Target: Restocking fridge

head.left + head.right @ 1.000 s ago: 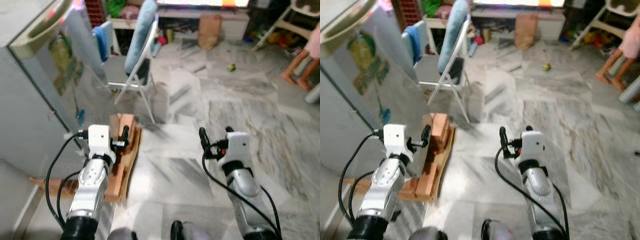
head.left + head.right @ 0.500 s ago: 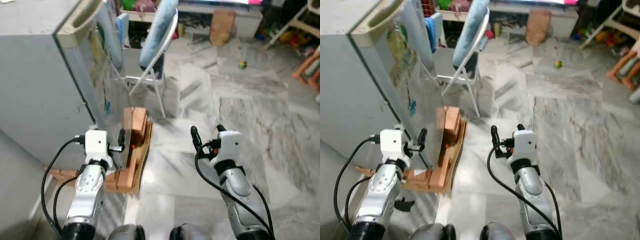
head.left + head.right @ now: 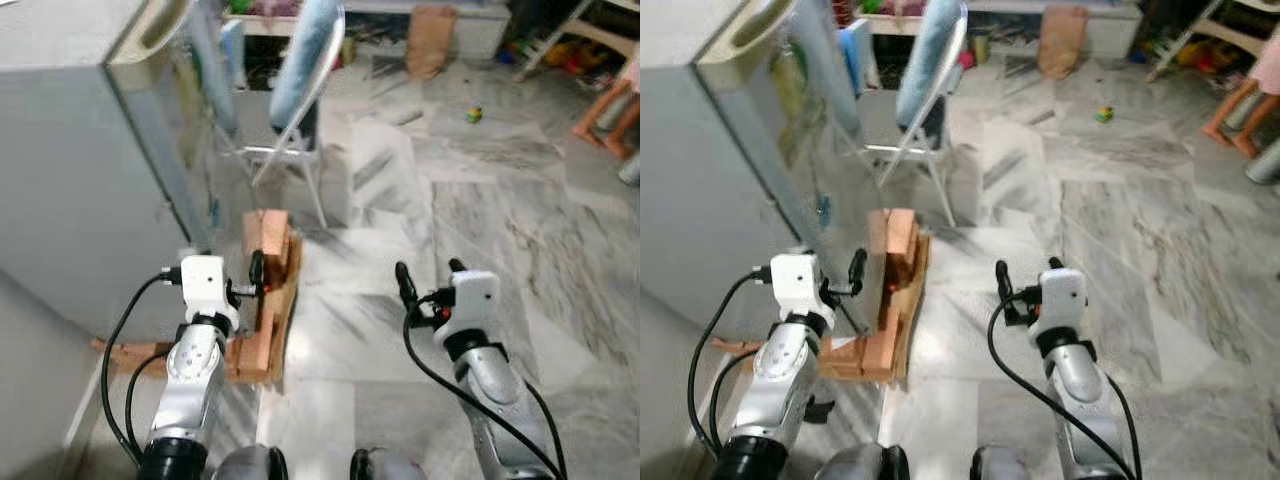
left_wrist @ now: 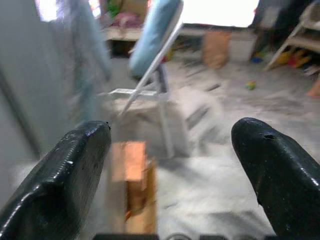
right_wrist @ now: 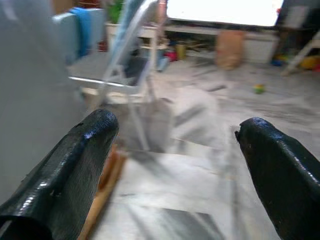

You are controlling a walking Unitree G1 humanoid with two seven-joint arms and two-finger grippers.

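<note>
The grey fridge (image 3: 80, 170) stands on my left with its door shut and stickers on its front. It rests on a stack of wooden blocks (image 3: 266, 290). My left gripper (image 3: 240, 278) is held low in front of me, close to the fridge's lower corner and the blocks. It is open with nothing in it, and its fingers (image 4: 65, 175) are spread wide in the left wrist view. My right gripper (image 3: 428, 280) hovers over the marble floor to the right, open and empty too, its fingers (image 5: 272, 170) far apart. No stock items are in view.
A white folding chair (image 3: 300, 90) draped with blue cloth stands just beyond the fridge. Further back are a brown paper bag (image 3: 428, 42), a small toy (image 3: 474, 115) on the floor and a person's legs (image 3: 610, 115) at the far right. Marble floor (image 3: 480, 220) lies ahead.
The whole picture has shifted, so the camera has moved, bringing the fridge and wooden blocks nearer on the left. Both grippers stay open and held out as before.
</note>
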